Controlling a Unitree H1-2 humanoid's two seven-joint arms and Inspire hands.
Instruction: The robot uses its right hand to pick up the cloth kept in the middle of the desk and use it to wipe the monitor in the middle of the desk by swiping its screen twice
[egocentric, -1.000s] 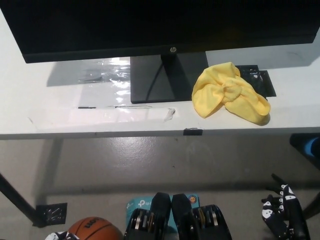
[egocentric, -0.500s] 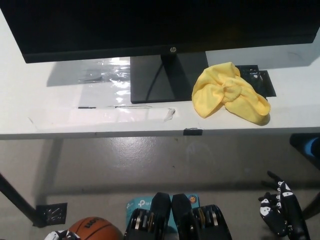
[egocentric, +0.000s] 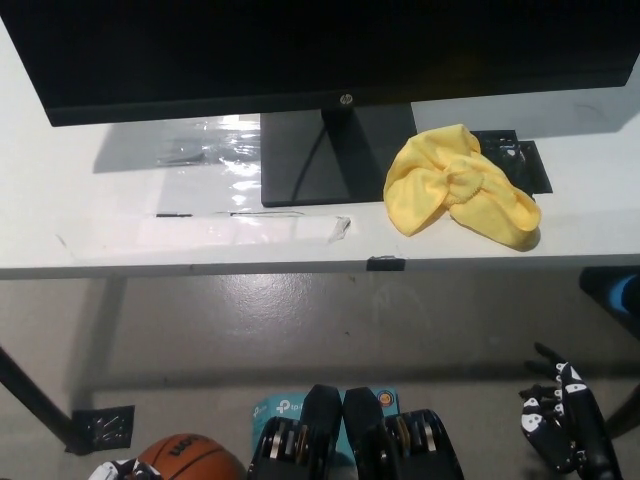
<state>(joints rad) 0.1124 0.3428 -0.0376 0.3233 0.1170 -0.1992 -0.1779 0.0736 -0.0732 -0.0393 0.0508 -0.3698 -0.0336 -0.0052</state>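
Note:
A crumpled yellow cloth (egocentric: 458, 187) lies on the white desk (egocentric: 120, 230), just right of the monitor stand (egocentric: 320, 160). The black monitor (egocentric: 320, 50) spans the top of the head view, its screen facing me. My black right hand (egocentric: 560, 422) hangs low at the bottom right, well below the desk's front edge and far from the cloth, fingers apart and holding nothing. Only a sliver of my white left hand (egocentric: 112, 470) shows at the bottom left edge.
A black flat item (egocentric: 520, 160) lies partly under the cloth at the back right. Clear tape strips (egocentric: 240, 225) run along the desk's front. An orange basketball (egocentric: 190, 460) sits on the floor beside a black desk leg (egocentric: 40, 410).
My right hand has shifted very slightly to the left near the bottom right corner. The cloth and monitor have not moved.

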